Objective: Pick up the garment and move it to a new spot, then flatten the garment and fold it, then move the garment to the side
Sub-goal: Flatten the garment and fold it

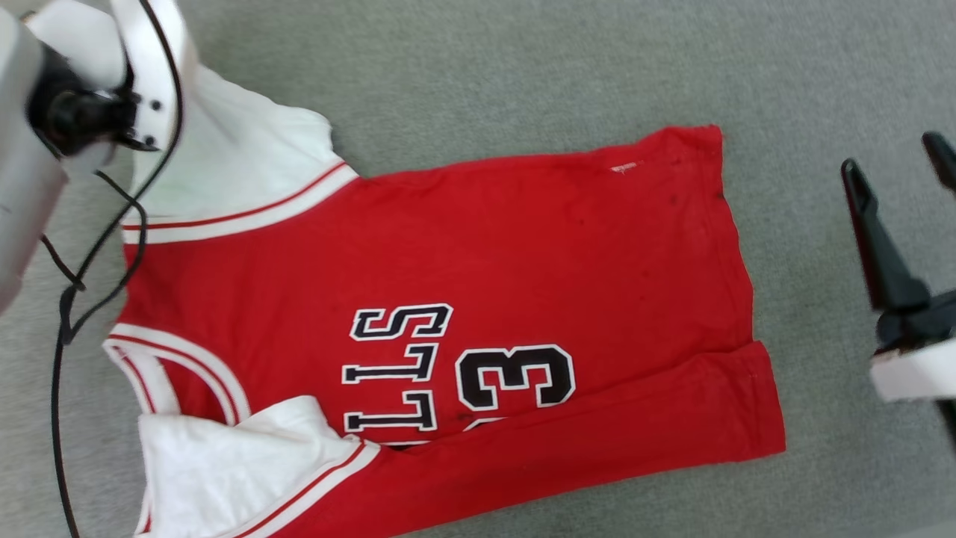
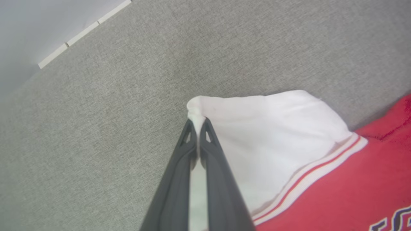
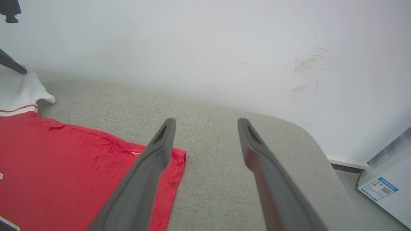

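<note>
Red with white sleeves, the garment (image 1: 478, 299) lies spread flat on the grey cloth surface (image 1: 523, 67). The left gripper (image 2: 198, 123) pinches the tip of one white sleeve (image 2: 273, 134). The right gripper (image 3: 207, 123) hangs wide open beside the shirt's bottom edge, holding nothing.

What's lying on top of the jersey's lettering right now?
A folded-over red strip of the garment overlaps the edge of the lettering, next to a white sleeve. Any print beneath that fold is covered.

black letters "lls" and a "3" on the red garment (image 1: 523, 246); blue label (image 3: 379, 189) too small to read
</note>
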Motion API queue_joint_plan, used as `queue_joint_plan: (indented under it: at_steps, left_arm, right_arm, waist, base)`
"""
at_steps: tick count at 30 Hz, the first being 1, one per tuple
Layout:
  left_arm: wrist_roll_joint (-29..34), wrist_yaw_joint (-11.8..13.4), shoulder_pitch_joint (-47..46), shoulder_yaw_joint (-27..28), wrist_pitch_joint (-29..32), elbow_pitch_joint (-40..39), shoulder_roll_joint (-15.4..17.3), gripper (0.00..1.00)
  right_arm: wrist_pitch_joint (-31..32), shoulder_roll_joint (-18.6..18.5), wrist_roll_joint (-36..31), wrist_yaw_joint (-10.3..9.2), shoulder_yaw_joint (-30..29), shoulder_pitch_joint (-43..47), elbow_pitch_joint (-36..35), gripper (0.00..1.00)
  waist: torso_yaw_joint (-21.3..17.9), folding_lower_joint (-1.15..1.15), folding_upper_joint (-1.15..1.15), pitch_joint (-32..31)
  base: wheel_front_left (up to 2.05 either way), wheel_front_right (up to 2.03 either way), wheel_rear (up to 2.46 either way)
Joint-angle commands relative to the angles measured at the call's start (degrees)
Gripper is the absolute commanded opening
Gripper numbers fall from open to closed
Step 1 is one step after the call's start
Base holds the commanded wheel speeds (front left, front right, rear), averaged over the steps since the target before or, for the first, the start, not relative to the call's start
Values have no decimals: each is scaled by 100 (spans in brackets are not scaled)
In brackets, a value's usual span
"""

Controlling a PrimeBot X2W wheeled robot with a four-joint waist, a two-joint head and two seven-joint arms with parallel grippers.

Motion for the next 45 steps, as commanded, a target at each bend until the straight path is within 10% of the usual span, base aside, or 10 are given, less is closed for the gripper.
queue_joint_plan:
  at_steps: [1, 16, 24, 35, 37, 45]
  left_arm:
    - [13, -34, 137, -49, -92, -59, -22, 0]
    - [-65, -74, 347, -527, -871, -965, -231, 0]
    - [-63, -75, 69, -686, -1101, -1185, -389, 0]
    - [-150, -76, -218, -977, -1364, -1246, -363, 0]
    - [-169, -76, -207, -1030, -1408, -1215, -354, 0]
    - [-314, -75, 121, -1259, -1696, -1214, -264, 0]
  right_arm:
    - [171, -198, 78, -4, 35, -168, 11, 100]
    - [4949, -2412, 2154, -4, 2540, -3066, 1463, 100]
    - [6152, -2260, 2477, -3, 3399, -4117, 2626, 100]
    - [5615, -1690, 2677, 6, 4147, -3774, 4082, 100]
    - [5415, -1690, 2717, 6, 4204, -3796, 4144, 0]
    - [4136, -1832, 3075, -3, 4083, -3942, 4162, 0]
  waist:
    - [223, -1, 0, -260]
    - [981, -1, 0, -535]
    - [1314, -1, 0, -215]
    - [1474, -1, 0, 118]
    - [1448, -1, 0, 78]
    - [1377, -1, 0, -505]
  base:
    - [0, 0, 0]
    - [0, 0, 0]
    - [0, 0, 0]
    - [0, 0, 0]
    - [0, 0, 0]
    - [0, 0, 0]
